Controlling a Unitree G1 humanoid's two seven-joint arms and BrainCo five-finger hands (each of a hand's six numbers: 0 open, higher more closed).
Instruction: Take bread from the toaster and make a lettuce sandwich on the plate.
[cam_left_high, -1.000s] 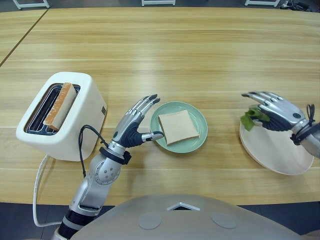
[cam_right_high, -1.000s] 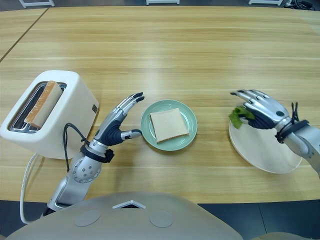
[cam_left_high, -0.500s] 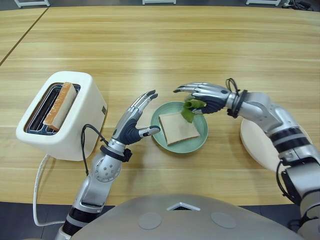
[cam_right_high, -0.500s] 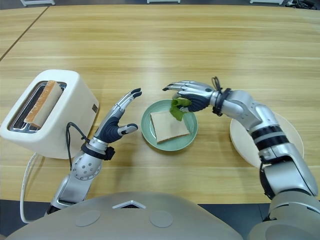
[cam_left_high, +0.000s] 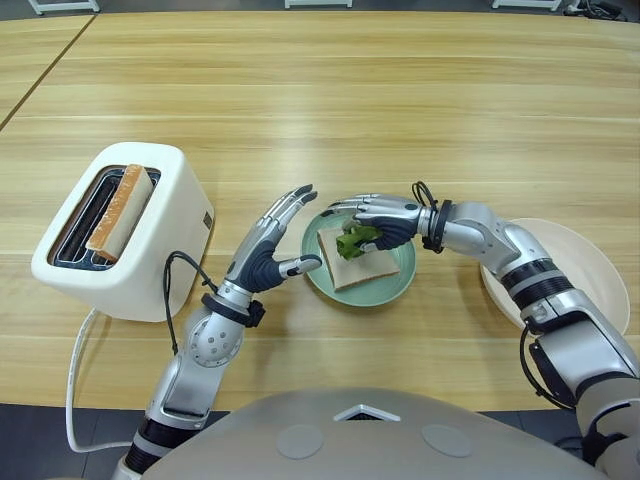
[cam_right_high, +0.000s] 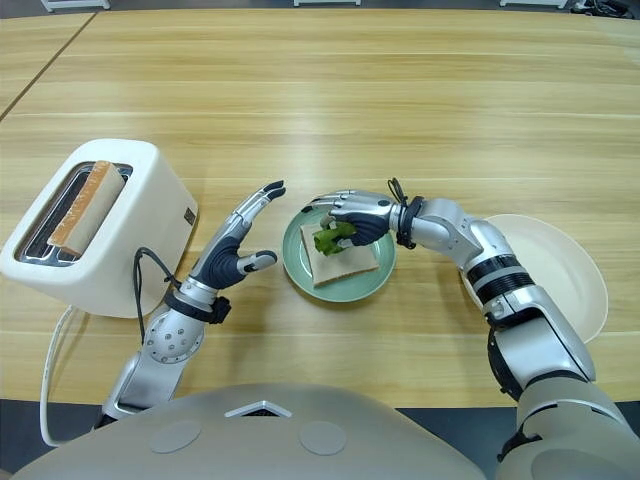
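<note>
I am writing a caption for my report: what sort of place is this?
Probably a lab or office room set up for a kitchen trial, not a home kitchen: one long wooden table, a toaster and a green plate.

Left robot hand (cam_left_high: 265, 255) open, fingers extended; right robot hand (cam_left_high: 385, 215) pinched around lettuce (cam_left_high: 350, 243).

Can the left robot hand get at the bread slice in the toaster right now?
Probably yes. The left robot hand is open and empty beside the toaster, and the bread slice sticks up out of its top with nothing over it.
</note>
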